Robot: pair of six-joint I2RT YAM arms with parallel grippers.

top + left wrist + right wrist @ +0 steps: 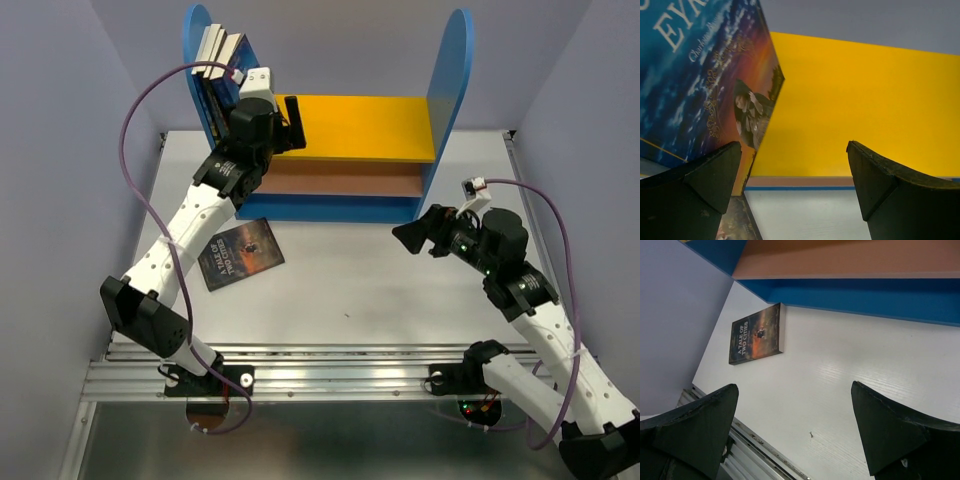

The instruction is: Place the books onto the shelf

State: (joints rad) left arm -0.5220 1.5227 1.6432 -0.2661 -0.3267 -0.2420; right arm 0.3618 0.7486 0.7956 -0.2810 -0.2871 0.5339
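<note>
While you look down from the top camera, the shelf (330,205) stands at twelve o'clock on the table (380,290), its yellow board (370,125) above the brown board (340,178) and the blue base. A stack (222,55) of books stands on end at eleven o'clock, pressed against the left panel (197,40); how many there are you cannot count from here. Your left claw (288,122) hangs released just at three o'clock of that stack, over the left end of the yellow board, its jaws spread wide with nothing between them. From its wrist camera, Jane Eyre (705,75) fills the ten o'clock corner, cover facing the lens and tilted, and one black finger (700,185) overlaps the book's lower edge; whether they touch you cannot tell. The yellow board fills most of the rest of that view. One book, A Tale of Two Cities (242,253), lies flat and face up on the table at nine o'clock of the table's middle, near the base's left corner and partly under the left arm. Your right claw (415,232) hovers at three o'clock of the middle, just in front of the shelf's right end, released and grasping nothing. Its wrist camera shows that book at ten o'clock, close beside the base (850,297).
</note>
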